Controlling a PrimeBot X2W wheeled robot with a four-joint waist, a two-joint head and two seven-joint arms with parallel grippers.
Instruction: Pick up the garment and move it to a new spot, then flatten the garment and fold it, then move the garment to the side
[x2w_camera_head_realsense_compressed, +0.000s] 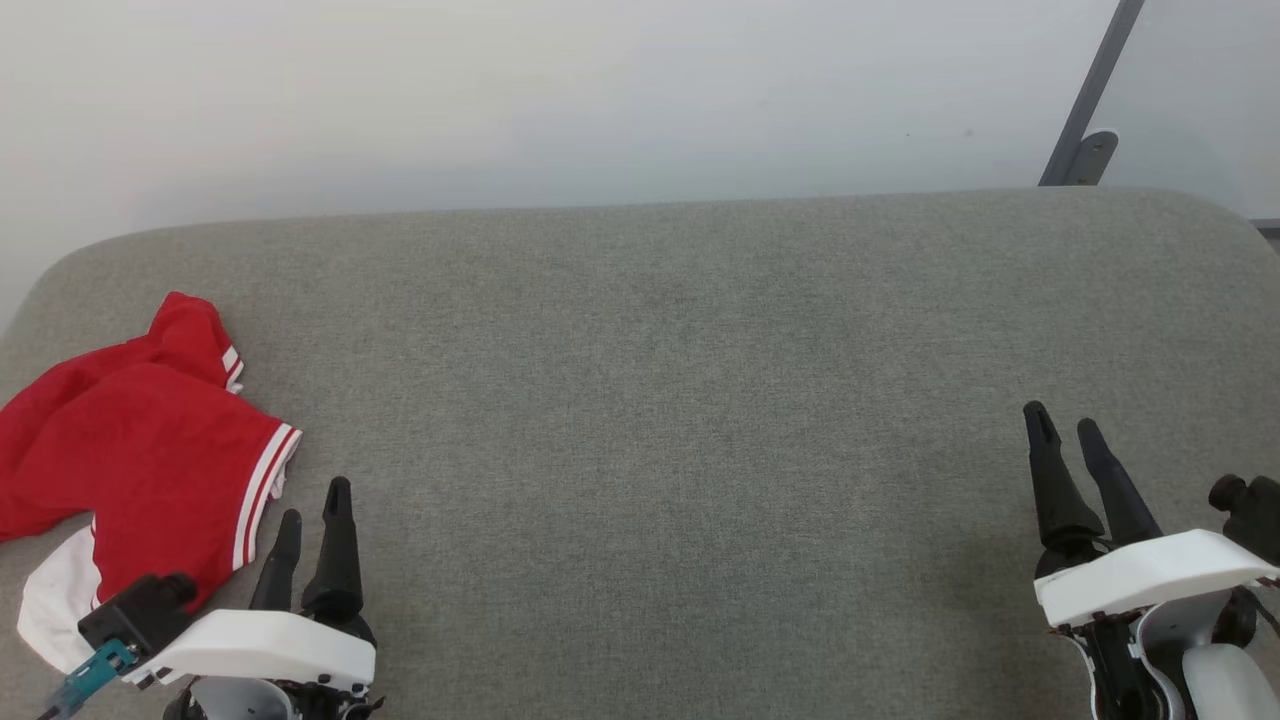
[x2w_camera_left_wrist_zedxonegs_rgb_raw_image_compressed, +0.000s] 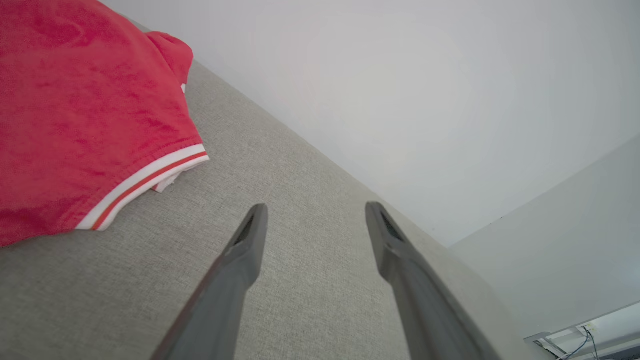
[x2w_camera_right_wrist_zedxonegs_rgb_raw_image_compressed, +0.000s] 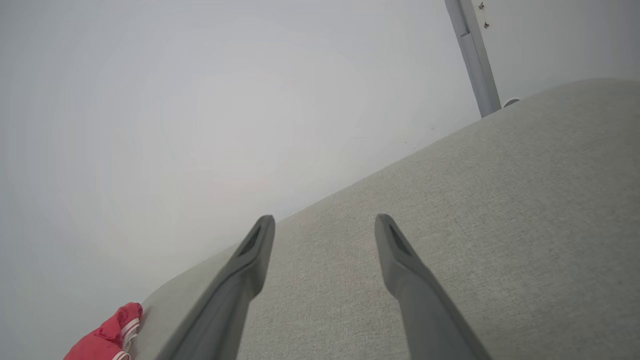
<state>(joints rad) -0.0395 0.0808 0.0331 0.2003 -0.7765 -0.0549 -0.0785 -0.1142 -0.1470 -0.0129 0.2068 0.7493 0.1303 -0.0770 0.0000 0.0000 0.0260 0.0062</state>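
Observation:
The red garment (x2w_camera_head_realsense_compressed: 130, 450) lies crumpled at the left end of the grey padded surface (x2w_camera_head_realsense_compressed: 680, 400), showing a white panel near the front and red-and-white striped hems. In the left wrist view the garment (x2w_camera_left_wrist_zedxonegs_rgb_raw_image_compressed: 85, 115) is at the upper left, its striped hem just left of the fingers. My left gripper (x2w_camera_head_realsense_compressed: 315, 500) is open beside the garment's right hem, holding nothing. My right gripper (x2w_camera_head_realsense_compressed: 1065, 425) is open at the front right, far from the garment. A small bit of the garment (x2w_camera_right_wrist_zedxonegs_rgb_raw_image_compressed: 107, 335) shows at the lower left of the right wrist view. No number print shows.
A pale wall (x2w_camera_head_realsense_compressed: 550, 90) runs behind the surface. A grey metal post with a bracket (x2w_camera_head_realsense_compressed: 1085, 110) stands at the back right. The surface has rounded far corners, and its wide middle lies between my two grippers.

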